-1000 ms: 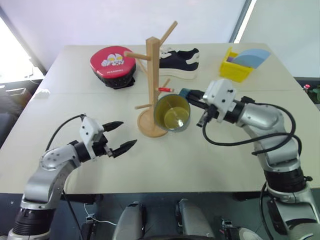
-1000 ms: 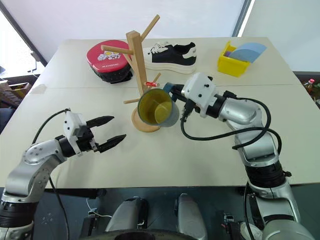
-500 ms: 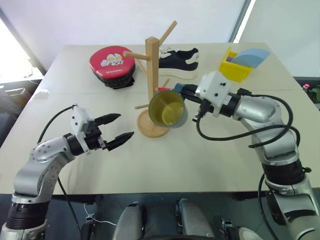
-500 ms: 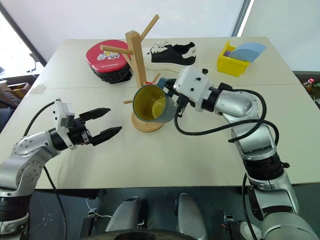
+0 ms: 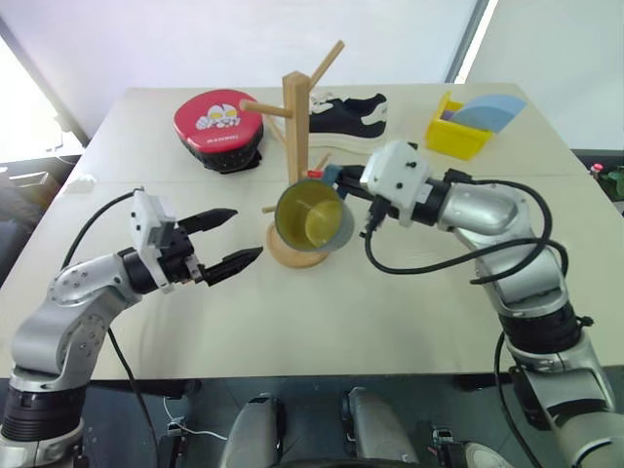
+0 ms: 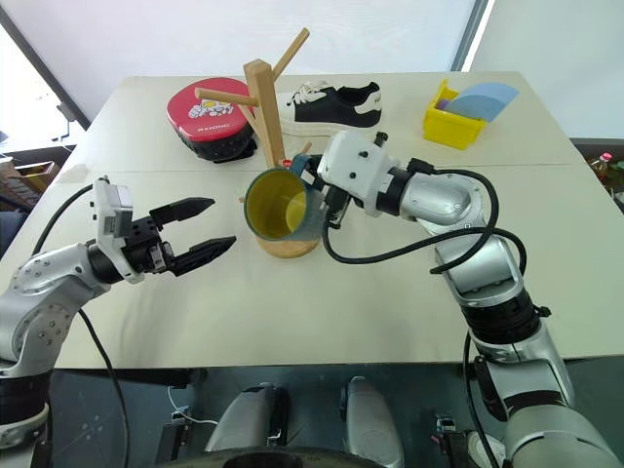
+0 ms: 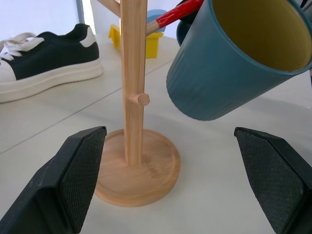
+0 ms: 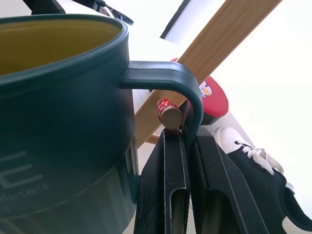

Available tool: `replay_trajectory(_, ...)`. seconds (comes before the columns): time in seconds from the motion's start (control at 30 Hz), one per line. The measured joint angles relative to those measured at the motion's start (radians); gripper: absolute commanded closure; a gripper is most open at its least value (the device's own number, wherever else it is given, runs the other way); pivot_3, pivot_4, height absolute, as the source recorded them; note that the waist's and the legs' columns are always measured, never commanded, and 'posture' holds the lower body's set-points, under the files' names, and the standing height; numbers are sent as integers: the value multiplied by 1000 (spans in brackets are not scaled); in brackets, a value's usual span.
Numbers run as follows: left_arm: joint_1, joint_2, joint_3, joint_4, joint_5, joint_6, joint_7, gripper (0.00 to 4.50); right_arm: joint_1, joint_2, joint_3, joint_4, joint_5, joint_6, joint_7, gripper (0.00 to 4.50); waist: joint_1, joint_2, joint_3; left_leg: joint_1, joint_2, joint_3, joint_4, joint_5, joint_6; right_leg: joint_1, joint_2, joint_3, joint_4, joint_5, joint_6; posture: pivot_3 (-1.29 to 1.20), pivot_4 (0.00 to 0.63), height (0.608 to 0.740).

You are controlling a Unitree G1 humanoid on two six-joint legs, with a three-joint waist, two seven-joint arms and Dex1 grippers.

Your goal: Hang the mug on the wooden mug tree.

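Note:
The wooden mug tree (image 5: 296,117) stands mid-table on its round base (image 7: 141,170). Tilted with its yellow-green inside facing me, the dark teal mug (image 5: 310,216) hangs in the air just in front of the post and above the base. My right gripper (image 5: 338,177) is shut on the mug's handle (image 8: 168,78). A red-tipped peg (image 8: 168,115) ends right at the handle's loop, by my right fingertips (image 8: 165,146). My left gripper (image 5: 245,234) is open and level, left of the tree, pointing at the base. Its fingers (image 7: 78,175) stand wide apart, holding nothing.
Behind the tree lie a red round case (image 5: 220,122) and a black-and-white shoe (image 5: 353,115). A yellow box (image 5: 456,135) with a blue piece in it stands at the back right. The table's front edge (image 5: 312,375) runs below both arms.
My right gripper has carried the mug leftward and slightly up, from right of the base to in front of the post. My left gripper has risen a little.

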Motion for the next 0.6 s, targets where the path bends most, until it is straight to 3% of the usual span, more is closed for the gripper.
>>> replay_trajectory(0.53, -7, 0, 4, -38, -39, 13, 34, 0, -42, 41, 59, 89, -86, 1, -21, 4466, 0, 0, 0, 0, 0, 0, 0, 0, 0, 0, 0, 0, 0, 0, 0, 0, 150, 735)
replay_trajectory(0.6, -7, 0, 5, -45, -42, 14, 39, 0, -44, 42, 61, 92, -91, -2, -20, 3789, 1, 0, 0, 0, 0, 0, 0, 0, 0, 0, 0, 0, 0, 0, 0, 0, 150, 735)
